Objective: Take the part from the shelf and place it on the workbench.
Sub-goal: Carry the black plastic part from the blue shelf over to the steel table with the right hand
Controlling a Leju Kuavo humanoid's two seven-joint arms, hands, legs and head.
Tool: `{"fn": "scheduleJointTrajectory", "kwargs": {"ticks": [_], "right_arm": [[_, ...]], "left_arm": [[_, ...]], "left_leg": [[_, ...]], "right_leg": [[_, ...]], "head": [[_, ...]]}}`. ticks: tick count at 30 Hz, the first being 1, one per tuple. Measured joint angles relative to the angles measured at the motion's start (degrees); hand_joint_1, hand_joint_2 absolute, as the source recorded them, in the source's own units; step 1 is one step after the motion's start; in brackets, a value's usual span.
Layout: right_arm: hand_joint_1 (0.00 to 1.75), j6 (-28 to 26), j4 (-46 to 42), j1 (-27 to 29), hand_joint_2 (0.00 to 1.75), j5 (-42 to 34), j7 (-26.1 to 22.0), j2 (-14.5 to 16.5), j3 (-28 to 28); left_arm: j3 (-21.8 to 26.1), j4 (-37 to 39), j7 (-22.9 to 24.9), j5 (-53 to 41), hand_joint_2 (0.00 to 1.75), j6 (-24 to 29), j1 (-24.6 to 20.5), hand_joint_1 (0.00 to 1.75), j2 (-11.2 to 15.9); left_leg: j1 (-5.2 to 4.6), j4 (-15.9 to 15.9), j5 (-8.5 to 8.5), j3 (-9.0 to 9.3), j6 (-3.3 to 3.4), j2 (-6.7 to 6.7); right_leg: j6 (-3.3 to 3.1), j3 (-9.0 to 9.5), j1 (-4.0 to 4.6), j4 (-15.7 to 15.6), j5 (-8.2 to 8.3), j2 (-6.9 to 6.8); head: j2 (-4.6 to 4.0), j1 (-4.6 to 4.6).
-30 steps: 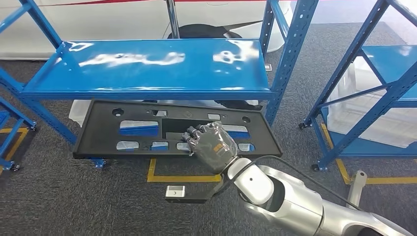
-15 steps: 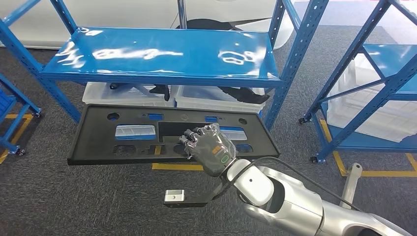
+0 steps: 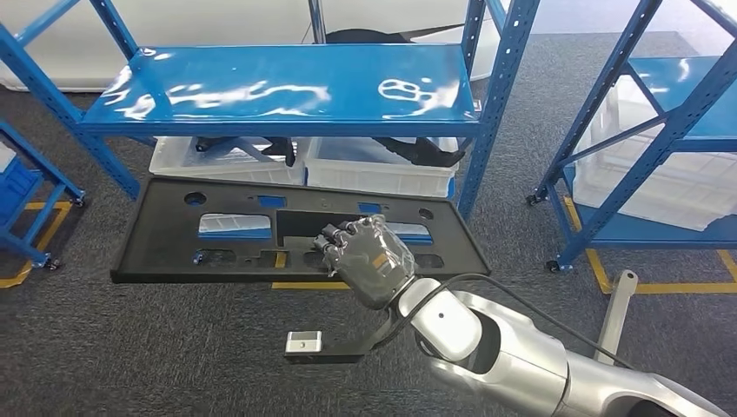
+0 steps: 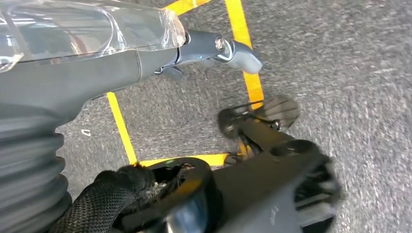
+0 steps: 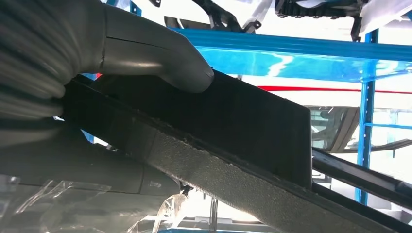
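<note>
A long black panel part with several cut-outs hangs level above the carpet in front of the blue shelf, clear of its board. My right hand grips the part at its near edge, right of the middle, with fingers curled over the top. In the right wrist view the thumb presses on the part's dark ribbed face. My left hand hangs over the floor, thumb stretched out, holding nothing.
Two white bins with dark parts sit on a lower board under the shelf. A second blue rack stands at the right, and another one at the left edge. Yellow tape lines cross the grey carpet.
The whole picture has shifted: the shelf lies farther off and the bins beneath it have come into sight. The part stays in my right hand, a little farther from the shelf edge.
</note>
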Motion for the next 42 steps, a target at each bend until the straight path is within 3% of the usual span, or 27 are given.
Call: {"fn": "scheduleJointTrajectory", "kwargs": {"ticks": [1,2,4,6,7,9,11,12,14,15,16,17,18,20,21,23,25,27,29,31,32,33,34,36,38,40,42], "right_arm": [[1.75,0.00,0.04,0.08,1.75,0.00,0.02,0.01,0.08],[1.75,0.00,0.08,0.14,1.75,0.00,0.04,0.01,0.19],[1.75,-0.01,0.13,0.18,1.75,0.01,0.09,0.02,0.37],[1.75,-0.05,0.14,0.16,1.75,0.02,0.13,0.04,0.42],[1.75,-0.08,0.13,0.17,1.75,0.02,0.15,0.06,0.43],[1.75,-0.14,0.13,0.19,1.75,0.01,0.20,0.07,0.44],[1.75,-0.17,0.13,0.21,1.75,0.00,0.30,0.07,0.43],[1.75,-0.17,0.13,0.23,1.75,-0.01,0.34,0.07,0.43],[1.75,-0.17,0.14,0.49,1.75,-0.02,0.47,0.04,0.43],[1.75,-0.17,0.16,0.71,1.75,-0.02,0.51,-0.01,0.44],[1.75,-0.17,0.19,0.94,1.75,-0.03,0.55,-0.05,0.47],[1.75,-0.17,0.22,1.09,1.75,-0.04,0.59,-0.09,0.51],[1.75,-0.17,0.24,1.16,1.75,-0.05,0.59,-0.10,0.55],[1.75,-0.16,0.24,1.11,1.75,-0.13,0.62,-0.10,0.57],[1.75,-0.14,0.22,1.09,1.75,-0.21,0.63,-0.10,0.54],[1.75,-0.10,0.19,1.15,1.75,-0.57,0.64,-0.13,0.48],[1.75,-0.07,0.17,1.14,1.75,-1.28,0.53,-0.13,0.44],[1.75,0.01,0.14,1.10,1.75,-2.05,0.25,-0.10,0.37],[1.75,0.14,0.11,1.14,1.75,-2.51,-0.01,-0.16,0.32],[1.75,0.21,0.10,1.28,1.75,-2.63,-0.13,-0.30,0.33],[1.75,0.22,0.10,1.35,1.75,-2.64,-0.17,-0.34,0.35],[1.75,0.22,0.09,1.40,1.75,-2.65,-0.22,-0.36,0.36],[1.75,0.22,0.09,1.40,1.75,-2.65,-0.28,-0.36,0.36],[1.75,0.22,0.08,1.35,1.75,-2.64,-0.39,-0.37,0.36],[1.75,0.28,0.07,1.33,1.75,-2.74,-0.40,-0.40,0.36],[1.75,0.56,0.07,1.30,1.75,-3.04,-0.26,-0.43,0.34],[1.75,0.86,0.07,1.23,1.75,-3.42,-0.13,-0.45,0.30]], "left_arm": [[0.01,0.00,0.00,0.00,1.75,0.00,0.01,0.00,0.01],[0.01,0.00,0.00,-0.01,1.75,0.00,0.01,0.00,0.01],[0.01,0.00,0.00,-0.03,1.75,0.01,0.02,0.00,0.01],[-0.01,0.00,0.01,-0.07,1.75,0.02,0.09,0.00,0.01],[-0.02,0.00,0.01,-0.08,1.75,0.01,0.15,0.00,0.01],[-0.02,0.00,0.02,-0.09,1.75,0.00,0.27,0.00,0.02],[-0.01,0.00,0.01,-0.12,1.75,-0.01,0.32,0.00,0.02],[-0.01,0.00,0.01,-0.15,1.75,-0.03,0.32,0.00,0.01],[-0.01,0.00,0.00,-0.19,1.75,-0.08,0.29,0.00,0.01],[-0.01,0.00,0.00,-0.19,1.75,-0.09,0.29,0.00,0.01],[-0.01,0.00,0.00,-0.18,1.75,-0.09,0.29,0.00,0.01],[-0.01,0.00,0.00,-0.18,1.75,-0.09,0.29,0.00,0.01],[-0.01,0.00,0.00,-0.22,1.75,-0.09,0.29,0.00,0.01],[-0.01,0.00,0.00,-0.41,1.75,-0.09,0.26,0.00,0.01],[-0.01,0.00,0.01,-0.55,1.75,-0.10,0.20,0.00,0.01],[-0.01,0.00,0.01,-0.78,1.75,-0.12,0.11,0.00,0.01],[-0.01,0.01,0.01,-0.90,1.75,-0.11,0.15,0.00,0.13],[-0.02,0.01,0.02,-1.01,1.75,-0.18,0.15,0.00,0.26],[-0.02,0.01,0.03,-1.08,1.75,-0.25,0.06,0.00,0.30],[-0.01,0.02,0.02,-1.05,1.75,-0.27,0.05,0.00,0.30],[-0.01,0.02,0.02,-1.05,1.75,-0.29,0.05,0.00,0.31],[-0.01,0.02,0.02,-1.05,1.75,-0.31,0.06,0.00,0.34],[-0.01,0.02,0.02,-1.06,1.75,-0.32,0.06,0.00,0.39],[-0.02,0.02,0.03,-1.08,1.75,-0.38,0.06,0.00,0.46],[-0.04,0.02,0.06,-1.08,1.75,-0.49,0.12,0.00,0.46],[-0.05,0.02,0.07,-1.07,1.75,-0.56,0.20,0.00,0.46],[-0.05,0.02,0.04,-1.08,1.75,-0.61,0.18,0.00,0.46]], "left_leg": [[0.15,1.57,-0.21,-0.29,-0.23,0.02],[0.29,0.79,0.61,0.59,-0.39,0.08],[0.46,-6.81,3.92,5.24,-0.50,0.96],[0.02,-13.98,5.78,9.19,-0.08,2.51],[-0.24,-15.55,5.83,9.81,0.35,2.91],[-0.44,-16.17,5.78,9.46,1.36,2.27],[-0.23,-16.47,6.02,9.31,2.15,1.25],[-0.11,-16.60,6.19,9.31,2.54,0.80],[-0.21,-16.61,6.40,9.09,3.08,-0.15],[-0.30,-16.60,6.49,8.95,3.26,-0.70],[-0.40,-16.57,6.58,8.81,3.36,-1.34],[-0.47,-16.51,6.65,8.70,3.41,-2.00],[-0.52,-16.41,6.70,8.62,3.41,-2.67],[-0.61,-16.08,6.75,8.46,3.30,-3.97],[-0.68,-15.84,6.77,8.24,3.17,-4.55],[-0.65,-15.57,7.00,7.60,2.65,-5.59],[-0.43,-15.44,7.20,6.95,2.01,-6.26],[-0.47,-12.96,5.57,5.59,1.32,-4.34],[-0.39,-5.91,1.88,2.43,0.59,-1.52],[-0.05,1.06,-0.53,-0.73,0.08,-0.60],[0.07,1.91,-0.33,-1.09,-0.06,-0.36],[0.16,0.24,0.93,-0.22,-0.11,-0.05],[0.19,-3.45,2.83,1.67,-0.07,0.58],[-0.20,-11.66,5.74,5.85,0.31,3.06],[-0.68,-15.12,6.32,7.42,0.89,4.33],[-0.72,-15.30,6.41,7.29,1.53,3.13],[-0.55,-15.50,6.65,7.33,2.25,1.81]], "right_leg": [[0.08,-0.24,-0.01,0.03,0.16,-0.35],[0.17,-0.40,-0.04,0.05,0.26,-0.74],[0.41,-0.44,-0.08,0.08,0.29,-1.56],[0.88,-0.55,0.14,0.15,0.29,-2.27],[1.18,-0.68,0.29,0.21,0.32,-2.64],[1.81,-0.88,0.45,0.29,0.38,-3.49],[2.39,-1.40,0.29,1.59,-0.77,-2.84],[2.59,-2.37,0.19,3.81,-2.22,-1.86],[2.68,-6.24,0.07,11.96,-6.24,0.20],[2.67,-8.25,0.05,15.99,-7.67,0.63],[2.63,-9.55,0.06,18.41,-8.09,0.84],[2.52,-9.66,0.05,18.35,-7.28,0.95],[2.35,-8.61,0.05,15.99,-5.51,1.13],[1.88,-4.72,0.00,7.95,-1.52,2.95],[1.75,-3.21,-0.09,4.67,-0.39,4.05],[1.63,-2.18,-0.08,2.01,0.03,5.26],[1.33,-2.30,-0.09,1.71,0.31,4.12],[0.85,-2.29,-0.32,1.44,0.60,2.78],[0.64,-2.28,-0.37,1.40,0.64,1.45],[0.62,-2.31,-0.35,1.42,0.58,0.03],[0.64,-2.30,-0.35,1.43,0.53,-0.66],[0.71,-2.25,-0.36,1.43,0.45,-1.30],[0.82,-2.14,-0.36,1.43,0.35,-1.88],[1.24,-1.93,-0.10,1.49,0.04,-2.87],[1.72,-1.87,0.33,1.53,-0.23,-3.85],[2.21,-1.79,0.44,1.54,-0.54,-4.98],[2.71,-2.30,0.16,3.33,-2.03,-3.67]], "head": [[0.00,0.00],[-0.01,-0.01],[-0.01,-0.01],[0.00,-0.01],[0.00,-0.01],[0.01,0.06],[0.01,0.11],[0.01,0.15],[0.01,0.21],[0.01,0.24],[0.01,0.25],[0.00,0.25],[0.00,0.26],[0.00,0.26],[0.01,0.25],[0.01,0.22],[0.01,0.23],[0.00,0.05],[0.00,-0.15],[0.01,-0.19],[0.00,-0.19],[0.00,-0.20],[-0.01,-0.20],[-0.01,-0.20],[0.00,-0.16],[0.00,-0.11],[0.01,-0.08]]}}
